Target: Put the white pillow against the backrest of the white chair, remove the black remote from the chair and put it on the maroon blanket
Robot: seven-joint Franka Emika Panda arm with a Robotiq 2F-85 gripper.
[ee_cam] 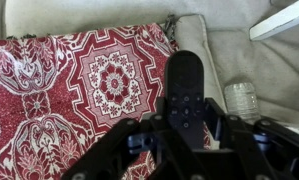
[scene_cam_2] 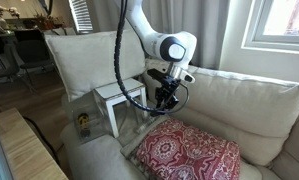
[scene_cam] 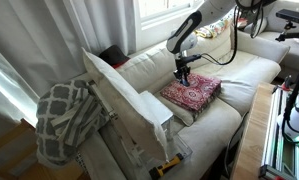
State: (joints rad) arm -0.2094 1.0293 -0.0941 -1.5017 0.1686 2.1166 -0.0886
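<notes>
Gripper [ee_cam: 184, 128] clamped on the black remote [ee_cam: 185, 85], we hover over the edge of the maroon blanket [ee_cam: 79, 80], the remote's length pointing ahead.

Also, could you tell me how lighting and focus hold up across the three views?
In an exterior view the window is blown out white and the gripper shows as a dark shape; in an exterior view the window glares too, yet the maroon blanket is legible; in the wrist view the black remote and blanket pattern are sharp, the gripper's fingers dark and soft.
</notes>
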